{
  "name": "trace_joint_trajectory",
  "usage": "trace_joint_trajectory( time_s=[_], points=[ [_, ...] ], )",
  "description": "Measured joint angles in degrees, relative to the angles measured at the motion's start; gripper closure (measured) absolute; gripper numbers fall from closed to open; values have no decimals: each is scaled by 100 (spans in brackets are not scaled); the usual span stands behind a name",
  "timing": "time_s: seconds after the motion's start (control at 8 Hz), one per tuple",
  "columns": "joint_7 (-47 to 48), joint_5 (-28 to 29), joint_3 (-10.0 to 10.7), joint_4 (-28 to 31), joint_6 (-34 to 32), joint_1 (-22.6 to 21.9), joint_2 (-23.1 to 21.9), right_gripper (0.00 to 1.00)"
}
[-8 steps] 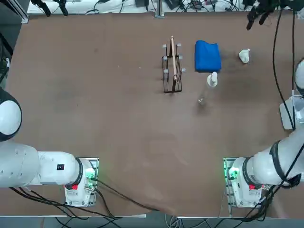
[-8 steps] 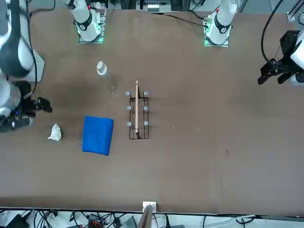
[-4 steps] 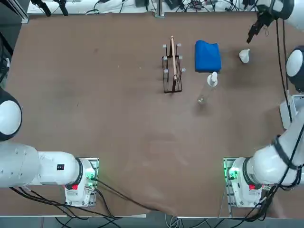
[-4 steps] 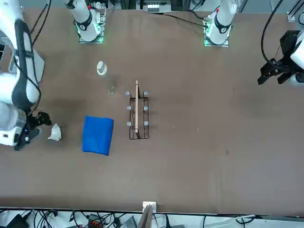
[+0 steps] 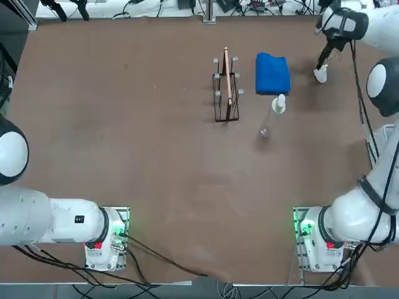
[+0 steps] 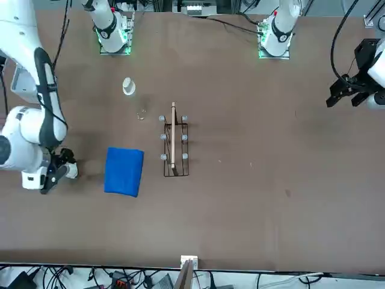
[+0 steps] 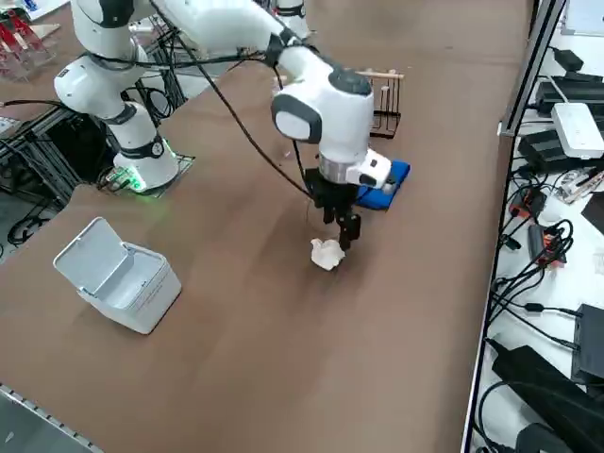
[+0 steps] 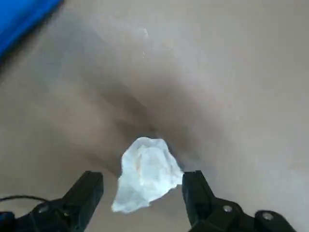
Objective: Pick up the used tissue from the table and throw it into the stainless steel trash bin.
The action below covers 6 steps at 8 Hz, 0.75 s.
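Tabletop [image 5: 187,174]: we see a broad, flat brown surface with a few small pale specks on it; cables and electronic gear [image 7: 547,245] lie along its far edge.
Tissue [image 7: 327,254]: we find it on the tabletop, in the far right part as the robot faces; white, small, crumpled, with an uneven outline.
Right tool [image 8: 144,178]: wide, its two black fingers well apart, nothing gripped. We note it low over the tissue, angled down.
Tool against tissue: in the wrist view we see the wad in the gap between the fingers, nearer to one of them; we cannot tell whether that finger touches it.
Right arm [image 7: 222,24]: extended over the tabletop, bent downward at the wrist, dark cables slung along it.
Trash bin [image 7: 156,307]: light grey, box-shaped, standing on the tabletop at the robot's right, closer to the arm bases than the tissue. We record its lid [image 7: 92,253] as open; we cannot make out the bottom inside.
Blue cloth [image 5: 272,73]: folded, flat, to the left of the tissue and apart from it.
Bottle [image 5: 272,118]: clear, white cap, just beside the cloth on the side toward the arm bases.
Wire rack [image 5: 226,93]: brown, left of the cloth, a pale rod lengthwise along it.
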<state>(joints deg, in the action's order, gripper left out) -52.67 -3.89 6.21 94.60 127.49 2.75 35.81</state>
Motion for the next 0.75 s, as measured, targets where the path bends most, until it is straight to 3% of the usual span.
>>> trace_joint_trajectory(
  time_s=[0.75],
  points=[
    [-79, -603, 1, 143, 547, 11, 547, 0]
  ],
)
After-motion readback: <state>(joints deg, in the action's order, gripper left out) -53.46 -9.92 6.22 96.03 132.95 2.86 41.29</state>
